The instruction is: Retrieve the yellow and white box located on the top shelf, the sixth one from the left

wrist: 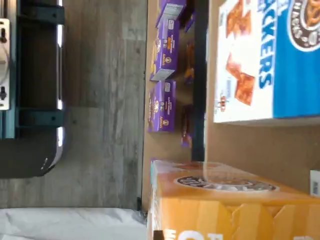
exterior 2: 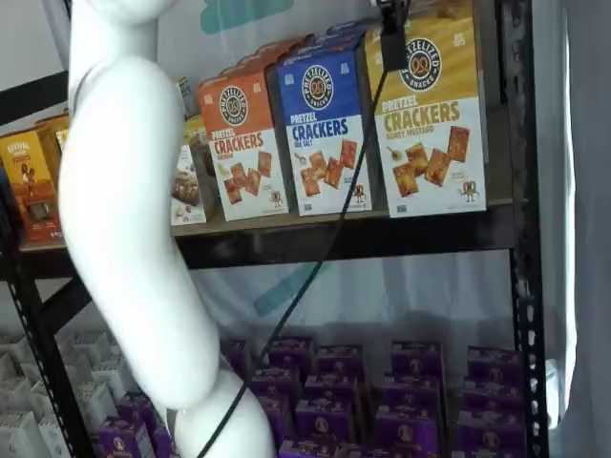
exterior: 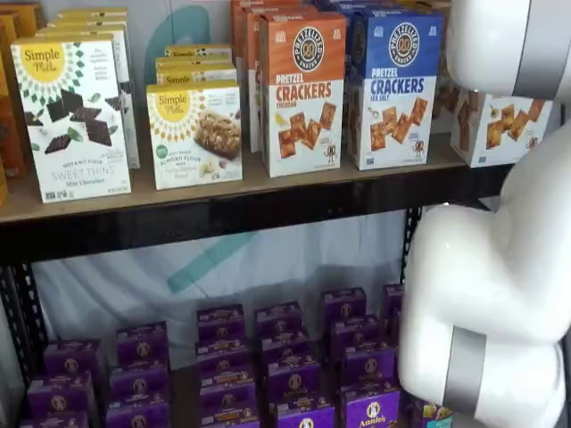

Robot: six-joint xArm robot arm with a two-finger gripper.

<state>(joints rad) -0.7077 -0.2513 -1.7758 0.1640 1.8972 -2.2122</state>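
The yellow and white box (exterior 2: 430, 114) stands upright at the right end of the top shelf (exterior 2: 334, 239), next to a black upright. In a shelf view its white lower part (exterior: 495, 129) shows behind the white arm, on the top shelf (exterior: 223, 209). The wrist view, turned on its side, shows its yellow face and round black logo (wrist: 225, 210) close up on the wooden board (wrist: 250, 145). The gripper (exterior 2: 391, 43) shows only as a black finger with a cable hanging from the view's upper edge, in front of the box's upper left corner. No gap shows.
A blue-topped cracker box (exterior 2: 320, 129) (exterior: 393, 85) (wrist: 280, 60) stands left of the yellow one, then an orange-topped one (exterior 2: 239, 143) (exterior: 302, 89). Simple Mills boxes (exterior: 76, 116) stand further left. Purple boxes (exterior: 268, 366) (exterior 2: 382, 391) fill the lower level. The white arm (exterior: 491, 294) (exterior 2: 134, 239) stands before the shelves.
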